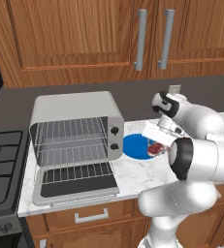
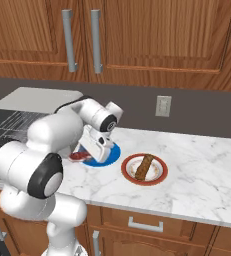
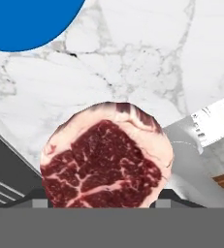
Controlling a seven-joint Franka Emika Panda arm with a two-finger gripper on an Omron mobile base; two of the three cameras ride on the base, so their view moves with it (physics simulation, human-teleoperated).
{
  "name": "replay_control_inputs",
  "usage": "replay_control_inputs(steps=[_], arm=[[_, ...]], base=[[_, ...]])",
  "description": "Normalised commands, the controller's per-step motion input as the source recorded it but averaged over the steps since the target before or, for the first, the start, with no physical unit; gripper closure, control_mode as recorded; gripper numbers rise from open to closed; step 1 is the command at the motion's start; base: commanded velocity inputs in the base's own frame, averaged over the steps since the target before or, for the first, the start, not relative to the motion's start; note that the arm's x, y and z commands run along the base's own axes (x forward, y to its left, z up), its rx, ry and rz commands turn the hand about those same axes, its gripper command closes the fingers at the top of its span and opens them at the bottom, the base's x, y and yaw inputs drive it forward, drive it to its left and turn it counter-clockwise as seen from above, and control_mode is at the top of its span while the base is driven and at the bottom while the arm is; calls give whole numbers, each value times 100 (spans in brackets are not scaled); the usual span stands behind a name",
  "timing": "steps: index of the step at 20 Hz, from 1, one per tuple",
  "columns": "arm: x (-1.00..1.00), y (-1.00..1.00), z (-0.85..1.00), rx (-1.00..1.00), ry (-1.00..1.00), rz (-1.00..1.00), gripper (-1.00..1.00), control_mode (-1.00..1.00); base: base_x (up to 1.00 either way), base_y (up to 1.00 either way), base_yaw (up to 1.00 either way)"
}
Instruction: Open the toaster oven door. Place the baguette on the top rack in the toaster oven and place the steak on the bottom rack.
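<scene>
- The gripper [image 1: 158, 145], jaws closed partway, seemingly grips one steak [image 3: 106, 162] above the counter near the blue plate [image 1: 135, 147].
- One baguette [image 2: 144, 166] lies on a red-rimmed plate [image 2: 158, 178], right.
- One toaster oven [image 1: 74, 127], door [image 1: 77, 183] down, two racks bare, left.
- White marble counter [image 2: 197, 175]; wooden cabinets [image 2: 152, 35] behind.

All three pictures are rendered, evenly and fairly brightly lit, with no visible lamp or strong directional beam. Shadows are soft and faint: a dim patch lies on the white marble counter [image 1: 133, 177] under the light grey rounded toaster oven [image 1: 74, 131]. The brown wooden wall cabinets [image 2: 152, 35] carry a mild sheen, without hard glare. Edges stay sharp, with no blur or edge distortion. The hand view's close red marbled steak [image 3: 104, 164] looks slightly pixelated.
</scene>
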Motion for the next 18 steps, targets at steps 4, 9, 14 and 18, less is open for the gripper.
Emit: replay_control_inputs(steps=[4, 9, 14, 18], arm=[[-29, 34, 23, 0, 0, 0, 100, -100], [-18, 67, 19, -5, 0, 0, 100, -100], [-12, 70, 19, -3, 0, 0, 100, -100], [-1, 70, 12, -1, 1, 0, 100, -100]], base=[[0, 0, 0], [0, 0, 0], [0, 0, 0], [0, 0, 0]])
